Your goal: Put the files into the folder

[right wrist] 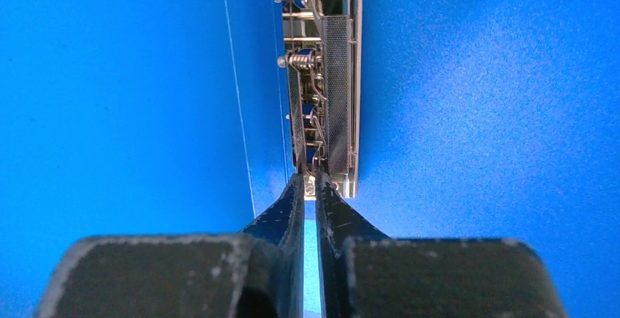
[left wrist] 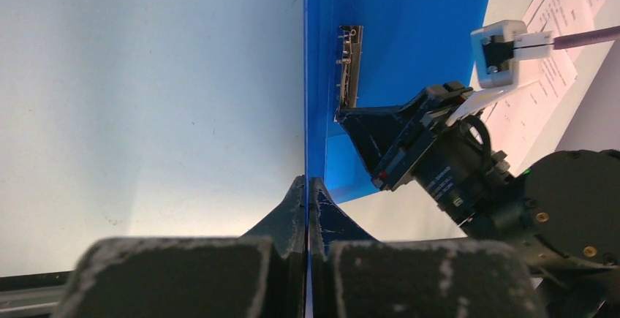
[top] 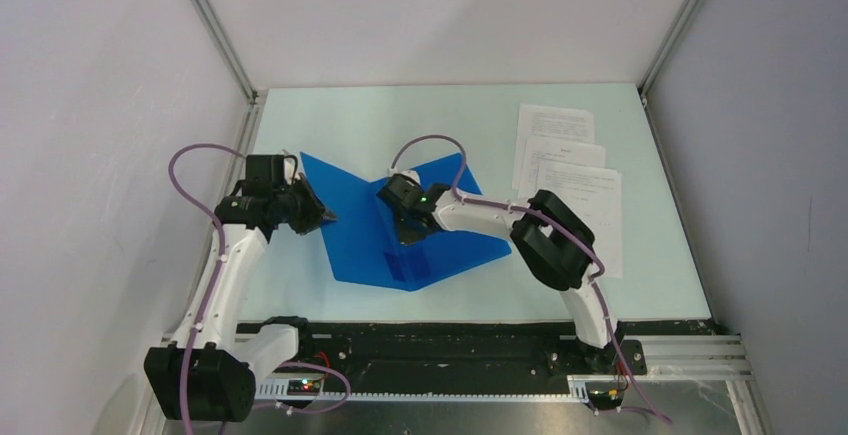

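Toward the near left of the counter (top: 330, 115), closing the left gripper (left wrist: 307, 186) completely on the free edge of the blue plastic folder's (top: 360, 220) left cover and holding that cover upright. Just beyond, near the middle of the counter, reaching with the right gripper (right wrist: 311, 183) to the spine, fingers almost together with only a slit between, pinching the near end of the metal spring clip (right wrist: 325, 77). Farthest, by the far right corner, leaving the files (top: 570, 170) as a few overlapping printed sheets, well apart from the folder and not yet inside. Could go wrong in two ways, judging from here: losing the thin cover from the left pinch, so letting it fall shut over the right gripper; or slipping off the smooth, springy clip lever, so letting it snap down before any sheet is under it. Cannot read the small black print on the sheets; no brand or label visible on folder or arms.
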